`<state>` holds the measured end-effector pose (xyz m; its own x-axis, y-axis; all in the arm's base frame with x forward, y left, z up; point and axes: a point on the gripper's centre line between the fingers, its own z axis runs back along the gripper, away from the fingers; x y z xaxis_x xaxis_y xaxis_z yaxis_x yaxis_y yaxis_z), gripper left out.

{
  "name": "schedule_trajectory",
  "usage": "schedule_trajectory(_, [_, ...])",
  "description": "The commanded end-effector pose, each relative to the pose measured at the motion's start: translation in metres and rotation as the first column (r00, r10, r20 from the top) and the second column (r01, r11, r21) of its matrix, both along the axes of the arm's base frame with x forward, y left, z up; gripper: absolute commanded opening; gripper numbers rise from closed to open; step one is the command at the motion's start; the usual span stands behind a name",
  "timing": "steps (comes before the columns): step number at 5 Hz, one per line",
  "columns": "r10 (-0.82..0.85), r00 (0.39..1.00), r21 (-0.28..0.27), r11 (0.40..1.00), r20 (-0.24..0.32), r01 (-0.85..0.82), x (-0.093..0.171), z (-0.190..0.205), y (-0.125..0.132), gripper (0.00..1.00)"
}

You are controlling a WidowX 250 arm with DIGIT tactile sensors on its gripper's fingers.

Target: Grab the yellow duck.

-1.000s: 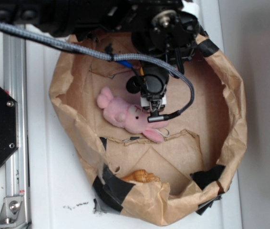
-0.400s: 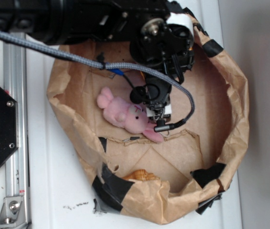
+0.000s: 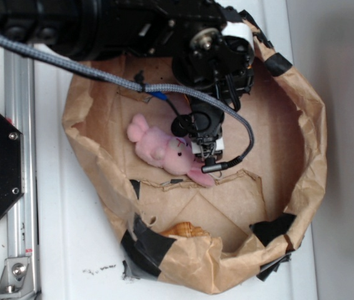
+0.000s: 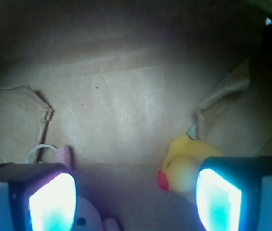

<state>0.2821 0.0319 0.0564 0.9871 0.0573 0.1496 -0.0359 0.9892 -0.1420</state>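
since a second ago the gripper [image 4: 135, 192] has shifted slightly toward the pink plush bunny's ears, away from the yellow duck [image 4: 186, 163], which sits ungrasped by a paper flap in the paper bag [image 3: 308, 169] against one pad, fingers spread wide, the duck hidden under the arm in the exterior view.

The arm [image 3: 133, 25] is black, with a round silver-centred joint above the jaws and a white band beside it. A grey braided cable [image 3: 89, 69] runs along it, curving down to a plug beside the jaws. The fingertips [image 4: 52, 202] are dark-edged with pale glowing pads.
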Motion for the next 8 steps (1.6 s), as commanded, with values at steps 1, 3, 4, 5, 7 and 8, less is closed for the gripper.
schedule_trajectory(1, [-0.011, 0.999, 0.028, 1.0, 0.046, 0.009, 0.004, 0.001, 0.001, 1.0])
schedule_trajectory(3, [0.052, 0.998, 0.062, 0.997, 0.047, -0.055, -0.005, -0.03, 0.051, 1.0])
schedule_trajectory(4, [0.091, 0.996, 0.084, 0.992, 0.026, -0.093, -0.01, -0.037, 0.067, 1.0])
schedule_trajectory(5, [0.069, 0.997, 0.106, 0.992, 0.042, -0.074, -0.018, -0.027, 0.061, 1.0])
schedule_trajectory(7, [0.076, 0.994, 0.112, 0.99, 0.074, -0.084, -0.023, -0.02, 0.057, 0.31])
schedule_trajectory(8, [0.078, 0.995, 0.105, 0.991, 0.067, -0.085, -0.019, -0.022, 0.058, 0.0])
